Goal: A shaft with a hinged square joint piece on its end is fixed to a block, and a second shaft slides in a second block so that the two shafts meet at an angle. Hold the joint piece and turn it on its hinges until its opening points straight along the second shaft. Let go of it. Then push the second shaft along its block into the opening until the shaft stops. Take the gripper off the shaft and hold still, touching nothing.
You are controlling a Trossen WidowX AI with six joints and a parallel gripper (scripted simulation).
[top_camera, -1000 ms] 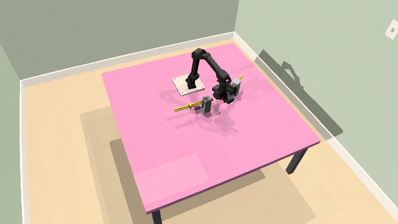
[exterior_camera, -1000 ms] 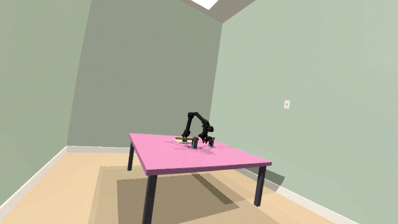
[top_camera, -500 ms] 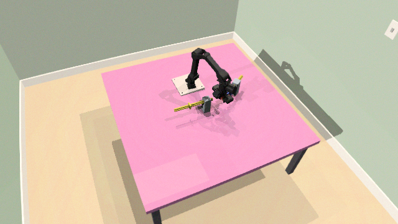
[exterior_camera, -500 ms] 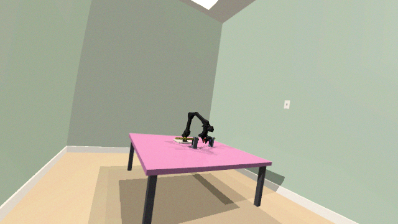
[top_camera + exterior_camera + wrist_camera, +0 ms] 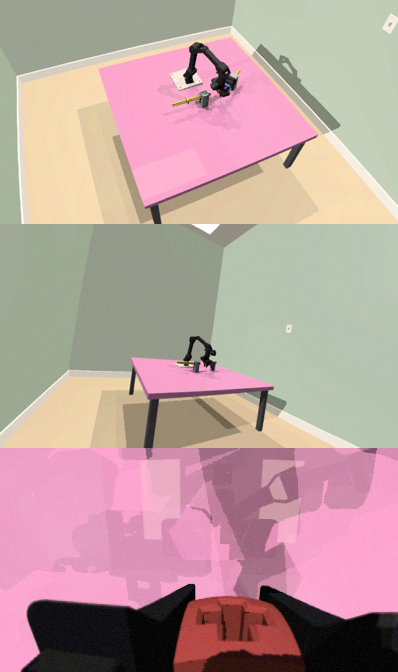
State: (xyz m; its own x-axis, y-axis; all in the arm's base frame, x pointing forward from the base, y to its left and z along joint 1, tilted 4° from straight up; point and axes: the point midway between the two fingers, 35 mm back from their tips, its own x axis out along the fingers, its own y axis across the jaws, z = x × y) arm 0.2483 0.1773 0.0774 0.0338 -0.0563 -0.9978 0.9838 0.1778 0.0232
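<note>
My gripper (image 5: 222,93) (image 5: 227,592) is shut on the red joint piece (image 5: 219,91) (image 5: 284,640). In the wrist view the piece sits between both black fingers, its cross-shaped opening showing on its upper face. A blue part (image 5: 227,86) lies between the gripper and the grey fixed-shaft block (image 5: 234,82) (image 5: 213,366); a yellow shaft end (image 5: 238,71) sticks out behind that block. The yellow second shaft (image 5: 180,102) (image 5: 181,363) runs through the other grey block (image 5: 204,100) (image 5: 196,367). Its short tip (image 5: 209,94) ends apart from the joint piece. The hinges are hidden.
The arm stands on a white base plate (image 5: 178,81) behind the second shaft. The pink table (image 5: 249,124) (image 5: 199,384) carries everything, with shadows around the blocks. The second block stands close to the left of the gripper in the top view.
</note>
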